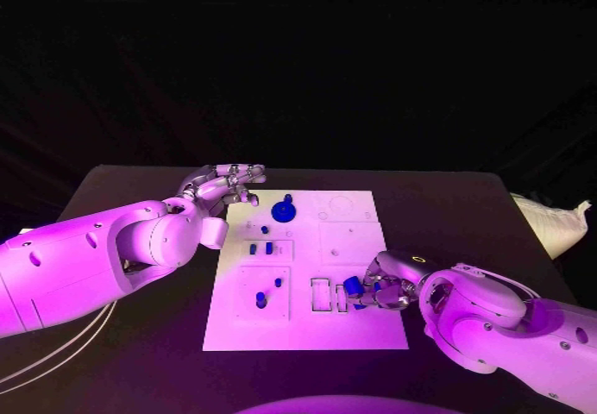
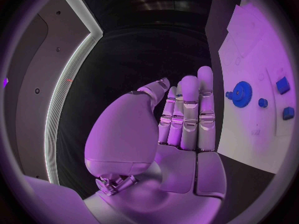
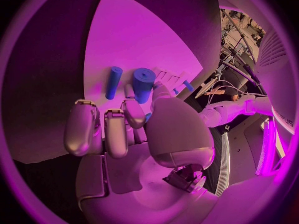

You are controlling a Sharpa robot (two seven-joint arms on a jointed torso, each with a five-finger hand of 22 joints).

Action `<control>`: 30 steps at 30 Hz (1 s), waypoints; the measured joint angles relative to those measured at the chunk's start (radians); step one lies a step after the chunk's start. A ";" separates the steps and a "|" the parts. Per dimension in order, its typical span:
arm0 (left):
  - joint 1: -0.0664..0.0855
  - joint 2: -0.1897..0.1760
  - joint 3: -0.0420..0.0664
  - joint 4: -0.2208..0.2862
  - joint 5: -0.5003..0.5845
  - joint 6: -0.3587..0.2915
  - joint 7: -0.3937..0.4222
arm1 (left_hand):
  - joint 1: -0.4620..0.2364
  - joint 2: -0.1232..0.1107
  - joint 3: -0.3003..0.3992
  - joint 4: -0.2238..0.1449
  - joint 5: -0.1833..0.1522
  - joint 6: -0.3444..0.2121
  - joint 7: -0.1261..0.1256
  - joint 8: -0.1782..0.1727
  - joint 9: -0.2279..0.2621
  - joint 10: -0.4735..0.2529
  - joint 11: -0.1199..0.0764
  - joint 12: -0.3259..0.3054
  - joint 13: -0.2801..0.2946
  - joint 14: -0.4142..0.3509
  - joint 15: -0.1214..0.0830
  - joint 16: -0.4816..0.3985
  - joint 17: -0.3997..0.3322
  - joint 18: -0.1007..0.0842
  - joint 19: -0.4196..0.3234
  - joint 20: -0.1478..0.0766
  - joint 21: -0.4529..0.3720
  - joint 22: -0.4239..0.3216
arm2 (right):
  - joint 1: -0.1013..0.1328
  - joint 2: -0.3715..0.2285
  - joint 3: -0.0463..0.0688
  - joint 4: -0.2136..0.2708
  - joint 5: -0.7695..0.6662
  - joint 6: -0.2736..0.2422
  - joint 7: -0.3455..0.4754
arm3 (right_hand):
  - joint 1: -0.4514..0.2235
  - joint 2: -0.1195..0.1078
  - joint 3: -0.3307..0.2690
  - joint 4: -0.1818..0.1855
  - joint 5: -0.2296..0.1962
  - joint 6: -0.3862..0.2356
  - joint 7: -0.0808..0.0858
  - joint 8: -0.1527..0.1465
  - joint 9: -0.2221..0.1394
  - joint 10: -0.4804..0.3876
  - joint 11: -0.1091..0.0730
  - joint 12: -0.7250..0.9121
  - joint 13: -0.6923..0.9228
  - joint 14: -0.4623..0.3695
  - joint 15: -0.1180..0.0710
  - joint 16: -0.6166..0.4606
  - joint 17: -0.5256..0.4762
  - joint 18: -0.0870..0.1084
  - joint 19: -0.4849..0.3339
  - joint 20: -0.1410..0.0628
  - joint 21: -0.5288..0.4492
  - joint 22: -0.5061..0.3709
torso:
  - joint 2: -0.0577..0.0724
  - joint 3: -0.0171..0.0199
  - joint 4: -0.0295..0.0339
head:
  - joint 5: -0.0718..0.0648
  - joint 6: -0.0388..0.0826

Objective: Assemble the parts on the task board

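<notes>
**Small rigid peg, pinch its sides**

Right hand (image 1: 383, 291) pinches a blue peg (image 3: 142, 84) at the board's (image 1: 361, 332) near right. It looks light, stiff and smooth. Left hand (image 1: 224, 186) hovers flat and empty, far left.

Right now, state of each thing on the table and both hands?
left hand: open, fingers straight and together, holding nothing, at the board's far left edge.
right hand: grips a blue cylinder at the board's near right.
blue gear: flat on the task board.
blue rod: lying flat on the board.
</notes>
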 measured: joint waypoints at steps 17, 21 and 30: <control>0.000 -0.004 0.000 0.002 -0.001 0.005 -0.006 | 0.000 0.000 -0.003 0.003 0.000 0.000 0.000 0.000 0.000 -0.003 0.003 0.000 0.000 0.000 0.000 0.000 0.000 0.000 0.000 0.000 -0.005 0.000 | -0.007 0.018 0.003 -0.018 0.012 -0.055 0.000 | 0.066 0.052 0.002 -0.016 0.044 -0.013 -0.005 0.009 0.024 -0.003 0.003 0.005 0.021 0.000 0.000 0.004 0.000 0.000 0.000 0.000 0.009 0.013 | 0.000 -0.0005 -0.0005 | -0.005 0.001; 0.000 -0.005 0.000 0.002 -0.001 0.005 -0.007 | 0.000 0.000 -0.003 0.003 0.000 0.000 0.000 0.000 0.000 -0.004 0.004 0.000 0.000 -0.002 0.002 0.000 0.000 0.000 0.000 0.000 -0.005 0.000 | -0.011 0.002 -0.001 0.001 0.072 -0.085 -0.005 | 0.083 0.059 0.002 -0.016 0.074 -0.012 -0.003 0.009 0.025 0.001 0.000 0.005 0.026 0.000 0.000 0.008 0.000 0.000 0.000 0.000 0.013 0.016 | -0.001 -0.0004 0.0000 | -0.005 0.001; 0.000 -0.005 -0.001 0.003 -0.003 0.007 -0.008 | 0.000 0.000 -0.006 0.000 0.000 0.000 0.000 0.000 0.000 -0.004 0.004 0.004 0.000 -0.004 0.004 0.000 -0.001 0.000 0.000 0.000 -0.005 -0.001 | -0.005 -0.010 -0.001 0.061 0.206 -0.139 -0.013 | 0.096 0.059 0.005 -0.024 0.085 -0.010 -0.005 0.015 0.031 0.004 -0.004 -0.001 0.034 0.000 0.000 0.008 0.000 0.000 0.000 0.000 0.015 0.022 | 0.000 -0.0004 0.0014 | -0.005 0.000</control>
